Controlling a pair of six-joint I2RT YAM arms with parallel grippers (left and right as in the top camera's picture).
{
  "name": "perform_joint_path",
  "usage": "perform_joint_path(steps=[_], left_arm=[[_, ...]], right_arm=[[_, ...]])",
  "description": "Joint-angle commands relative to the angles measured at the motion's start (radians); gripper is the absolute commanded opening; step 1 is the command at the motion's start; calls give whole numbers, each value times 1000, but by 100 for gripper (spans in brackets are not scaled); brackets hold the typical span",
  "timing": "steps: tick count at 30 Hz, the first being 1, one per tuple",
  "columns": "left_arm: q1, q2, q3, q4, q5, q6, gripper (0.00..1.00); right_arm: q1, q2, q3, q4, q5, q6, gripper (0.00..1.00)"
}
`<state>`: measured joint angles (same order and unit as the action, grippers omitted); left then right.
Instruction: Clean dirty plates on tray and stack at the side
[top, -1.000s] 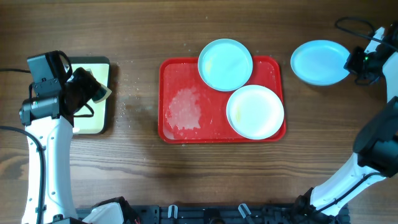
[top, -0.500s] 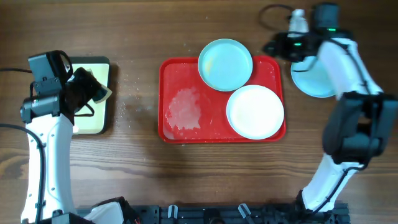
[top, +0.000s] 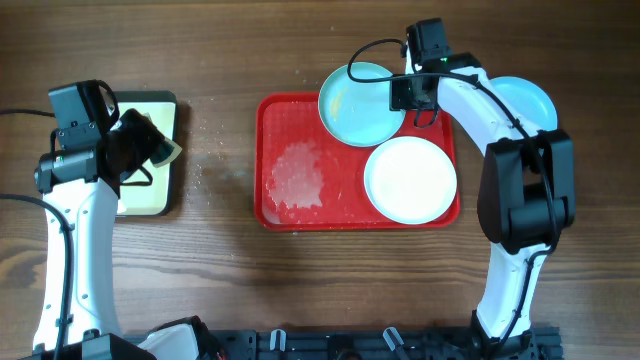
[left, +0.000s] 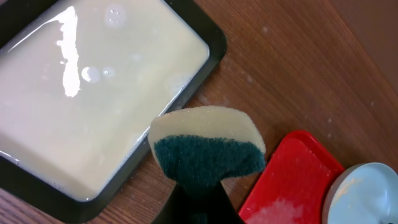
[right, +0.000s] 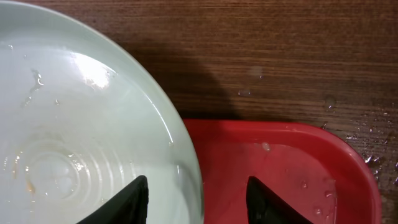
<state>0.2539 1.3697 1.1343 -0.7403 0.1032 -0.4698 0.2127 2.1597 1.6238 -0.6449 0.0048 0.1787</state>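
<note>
The right pincer (right: 199, 202) hangs over the pale blue round plastic plate (top: 360, 105), which sits at the 12 o'clock edge of the large red rectangular plastic tray (top: 300, 215), its far rim overhanging the tray. From the pincer, the plate's centre lies toward 9 o'clock. The pincer is over the plate's 3 o'clock edge, and in the right wrist view the two fingers stand apart with the rim running between them and nothing gripped. The plate is round, so no axis matters; the grip depends only on straddling that rim. The right arm is clearly the nearer one.

The left pincer (left: 193, 208) is closed on a yellow sponge with a green scouring face (left: 208, 146), above the 3 o'clock edge of the black-rimmed cream pan (left: 93, 93).

A white round plastic plate (top: 410, 180) fills the tray's 4 o'clock corner. A second pale blue plate (top: 530, 100) lies on the wooden surface (top: 300, 280) beyond the tray's 2 o'clock corner.

A second ago the right pincer was at that second pale blue plate; it has swung toward 9 o'clock since. The left arm has not moved.
</note>
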Motion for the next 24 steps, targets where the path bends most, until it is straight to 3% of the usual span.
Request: perform_joint_path(steps=[1, 3, 5, 11, 21, 24], left_arm=[[3, 3, -2, 6, 13, -10, 4], [3, 3, -2, 6, 13, -10, 4], [3, 3, -2, 6, 21, -10, 4], [-18, 3, -2, 15, 92, -9, 4], [-278, 26, -4, 27, 87, 20, 4], [-362, 104, -4, 44, 88, 20, 4]], right_arm=[[-3, 56, -1, 0, 5, -26, 34], [-2, 60, -1, 0, -64, -26, 24], [10, 60, -1, 1, -144, -27, 4], [107, 54, -1, -53, -209, -48, 4], [190, 52, -1, -221, -241, -55, 4], [194, 52, -1, -236, -397, -203, 4]])
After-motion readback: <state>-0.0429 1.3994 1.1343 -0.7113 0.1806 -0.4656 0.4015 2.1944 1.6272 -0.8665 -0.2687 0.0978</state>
